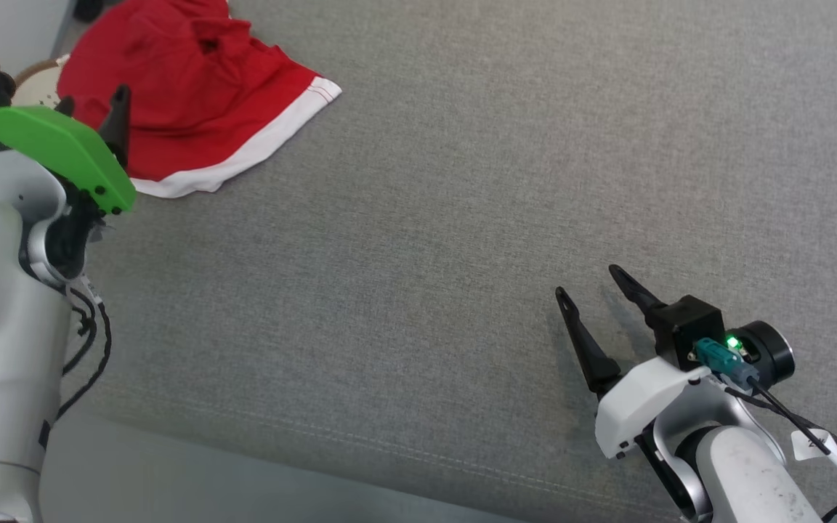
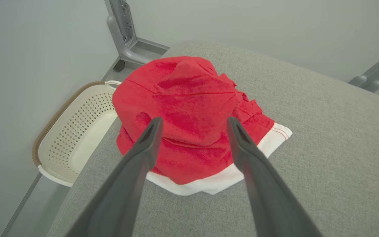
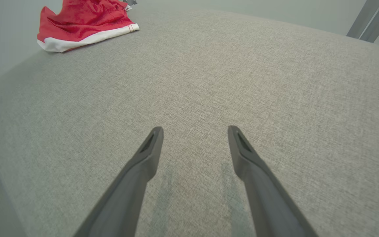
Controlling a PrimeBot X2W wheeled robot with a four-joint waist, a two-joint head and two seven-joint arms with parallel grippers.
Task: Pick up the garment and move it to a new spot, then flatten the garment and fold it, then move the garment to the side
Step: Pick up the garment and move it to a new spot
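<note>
Above the garment, left gripper: you are holding it with both dark fingers spread wide and nothing between them. It is hovering over the near half of the garment, and I judge it is lining up for the first pick. I cannot tell whether the tips are touching cloth.
Garment: it is lying crumpled in a red heap at a corner of the grey cushion, with its white hem facing your left gripper. The bunching is giving you raised folds to pinch, not a flat sheet.
Right gripper: it is hanging low over bare cushion well apart from the garment, released and empty. It is probably being kept clear until flattening needs two hands.
Cushion edge: the side of the garment away from the right gripper is reaching the cushion's edge and seems to be spilling slightly past it. A pull in that direction is risking a slide off.
Basket: it is sitting below that edge, just beside the garment, so a dropped fold is likely landing in it.
Metal frame: it is standing behind the garment, limiting room there.
Open room: the broad bare stretch is running from the garment's hemmed side toward your right gripper. I judge that is the best new spot.
</note>
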